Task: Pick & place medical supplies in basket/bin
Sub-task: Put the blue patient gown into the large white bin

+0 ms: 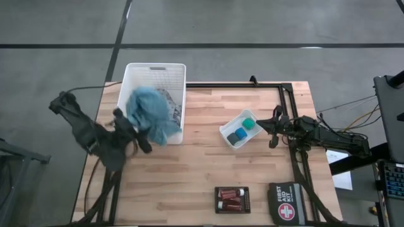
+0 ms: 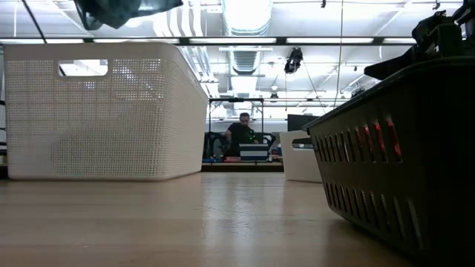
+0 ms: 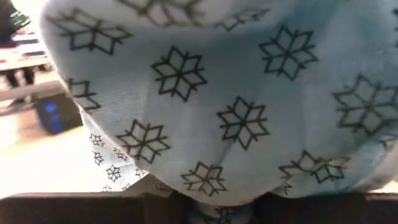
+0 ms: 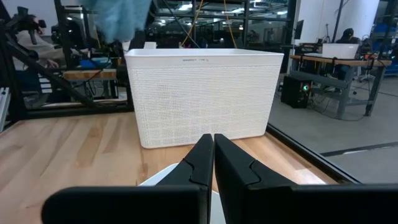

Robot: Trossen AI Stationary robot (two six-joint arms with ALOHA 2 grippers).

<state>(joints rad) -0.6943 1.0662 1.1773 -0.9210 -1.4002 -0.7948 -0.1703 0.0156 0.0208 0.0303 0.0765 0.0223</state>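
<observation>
Left gripper point(image 1: 140, 140) clamps teal snowflake-patterned cloth point(image 1: 150, 115) over large white slotted plastic basket point(image 1: 169, 74) (grey cloth point(image 1: 173, 104) inside); right gripper point(image 4: 214, 163) pinched closed, empty, above small white tray point(image 1: 228, 137).

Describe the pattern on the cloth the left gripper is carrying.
Light teal cloth printed with dark outlined snowflake-like stars; clearest in the left wrist view.

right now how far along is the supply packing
Done: a grey patterned cloth lies in the basket. In hand: the left gripper holds the teal cloth over the basket's edge. Left: the blue, green and dark grey pieces in the small tray, and the red bottles. The right gripper waits shut.
</observation>
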